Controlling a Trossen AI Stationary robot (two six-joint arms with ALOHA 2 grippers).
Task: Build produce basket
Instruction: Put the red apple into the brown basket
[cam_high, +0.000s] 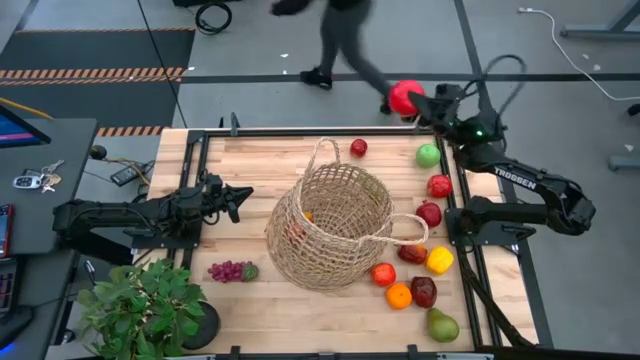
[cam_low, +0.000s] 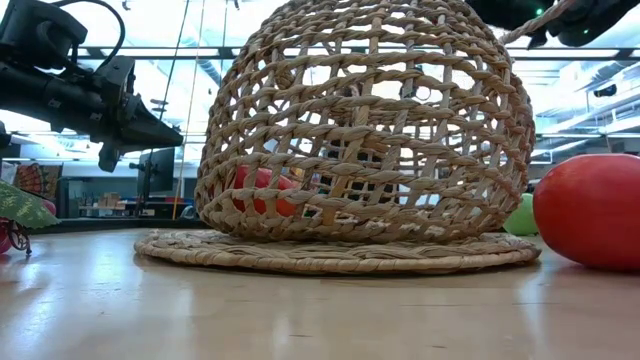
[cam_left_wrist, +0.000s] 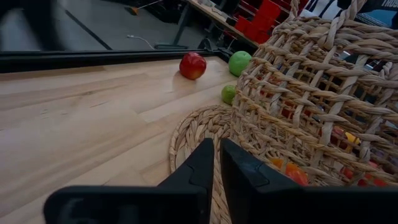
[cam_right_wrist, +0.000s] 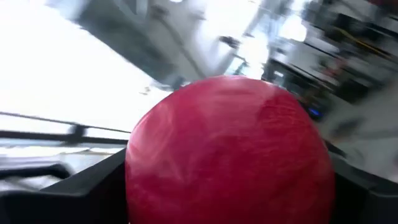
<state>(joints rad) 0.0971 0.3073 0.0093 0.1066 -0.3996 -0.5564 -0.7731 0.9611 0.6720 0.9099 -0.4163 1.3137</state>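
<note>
The basket (cam_high: 335, 228) is standing upright at the centre of the wooden table (cam_high: 250, 160), its open mouth facing up and its looped handles sticking out at twelve and at three. Through the weave, a red fruit (cam_low: 262, 190) is showing inside in the low view. The right gripper (cam_high: 412, 101) is reaching past the table's far edge at about one o'clock from the basket, its fingers spread wide around a red apple (cam_high: 404, 96) that is filling the lower middle of the right wrist view. The left gripper (cam_high: 243, 192) is hanging above the table at nine o'clock from the basket, just beside its woven wall, with its fingers (cam_left_wrist: 202, 171) pressed almost together and holding nothing. The rest of the produce is sitting around the basket: a dark red fruit (cam_high: 358, 148) at twelve o'clock, a green apple (cam_high: 428, 155) at one o'clock, two dark red ones (cam_high: 439, 186) at two and three o'clock, and a yellow pepper (cam_high: 439, 260), an orange (cam_high: 398, 296) and a pear (cam_high: 441, 325) clustering with other red pieces at four to five o'clock. Purple grapes (cam_high: 229, 271) are lying at eight o'clock, near a potted green plant (cam_high: 140, 305). A person (cam_high: 345, 40) is walking across the floor beyond the table.
</note>
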